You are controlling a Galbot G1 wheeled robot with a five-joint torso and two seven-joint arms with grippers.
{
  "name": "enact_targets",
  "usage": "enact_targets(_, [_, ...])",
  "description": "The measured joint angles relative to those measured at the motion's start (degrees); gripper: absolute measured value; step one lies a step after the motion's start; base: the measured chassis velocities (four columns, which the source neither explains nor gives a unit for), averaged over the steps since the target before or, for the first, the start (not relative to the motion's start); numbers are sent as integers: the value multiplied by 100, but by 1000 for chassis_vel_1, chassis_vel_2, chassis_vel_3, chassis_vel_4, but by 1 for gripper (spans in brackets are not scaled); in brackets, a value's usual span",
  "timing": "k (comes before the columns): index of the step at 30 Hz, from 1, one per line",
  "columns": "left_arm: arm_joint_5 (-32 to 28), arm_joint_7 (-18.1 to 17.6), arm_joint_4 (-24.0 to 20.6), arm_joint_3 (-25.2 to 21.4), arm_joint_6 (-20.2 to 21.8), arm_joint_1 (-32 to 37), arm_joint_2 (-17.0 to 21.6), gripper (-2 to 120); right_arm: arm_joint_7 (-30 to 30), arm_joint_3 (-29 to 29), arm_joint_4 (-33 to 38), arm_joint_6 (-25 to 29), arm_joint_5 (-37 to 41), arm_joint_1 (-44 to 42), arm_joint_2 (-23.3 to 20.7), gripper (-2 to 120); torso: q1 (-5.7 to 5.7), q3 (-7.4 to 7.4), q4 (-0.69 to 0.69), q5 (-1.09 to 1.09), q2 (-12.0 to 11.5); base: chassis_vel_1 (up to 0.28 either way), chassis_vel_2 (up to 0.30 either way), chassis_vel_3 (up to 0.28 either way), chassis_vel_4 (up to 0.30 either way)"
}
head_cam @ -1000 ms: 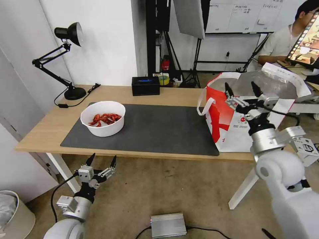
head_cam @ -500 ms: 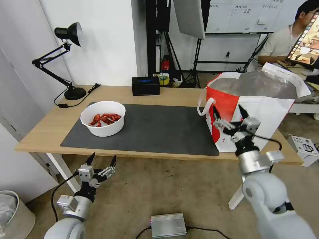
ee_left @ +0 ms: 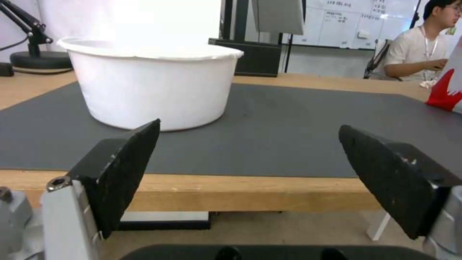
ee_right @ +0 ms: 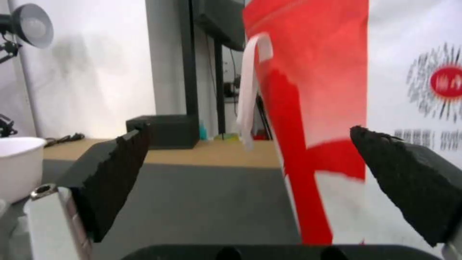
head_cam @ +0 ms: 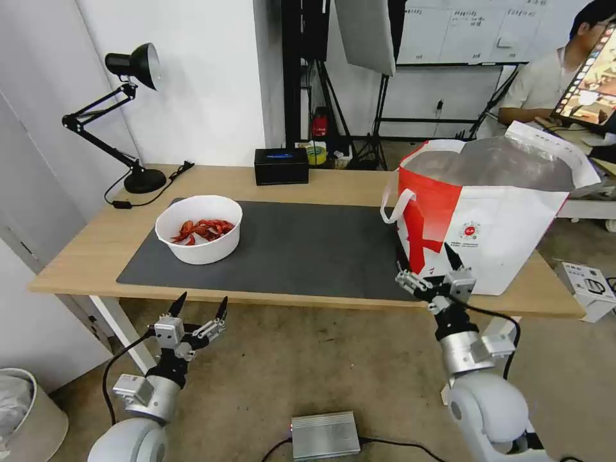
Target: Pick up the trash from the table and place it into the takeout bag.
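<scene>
The worktop (head_cam: 308, 183) is a long light-wood top on white legs, with a dark grey mat (head_cam: 295, 247) covering most of its middle. At its right end stands the takeout bag (head_cam: 513, 218), a boxy white tote with red panels, open at the top so the silver foil lining shows in the head view. Its front face carries a small round red logo (head_cam: 470, 231) with lines of small print under it, too fine to read; the right wrist view brings the logo (ee_right: 445, 81) closer, but the print there is blurred. That view also shows a white strap handle (ee_right: 250, 104) hanging down the bag's red side.

The white bowl (head_cam: 199, 229) sits on the mat's left part, well apart from the bag. From the head view red crayfish shells (head_cam: 204, 230) lie inside; the left wrist view shows the bowl's outer wall (ee_left: 154, 90).

Both grippers are held higher than the worktop, near its front edge, with fingers spread apart and empty: the right gripper (head_cam: 428, 269) just before the bag, the left gripper (head_cam: 199, 305) before the bowl's side.
</scene>
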Motion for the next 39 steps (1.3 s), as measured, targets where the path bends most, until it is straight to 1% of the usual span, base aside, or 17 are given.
enact_targets(5, [-6,0,-14,-14,13,-11,6,100,16,-69,0,3,-58,-192,137,100,0,0,1,0,0,0,0,0,0])
enact_targets(9, [-32,0,-34,-37,28,-32,1,100,37,-88,94,-9,-197,-562,261,100,0,0,0,0,0,0,0,0,0])
enact_targets(15, [-42,0,-33,-32,33,-63,3,100,41,-70,209,-21,-331,-812,288,100,0,0,0,0,0,0,0,0,0])
enact_targets(39, [-140,-14,-47,-3,120,-185,52,100,55,-232,101,-76,-506,-912,426,100,0,0,0,0,0,0,0,0,0])
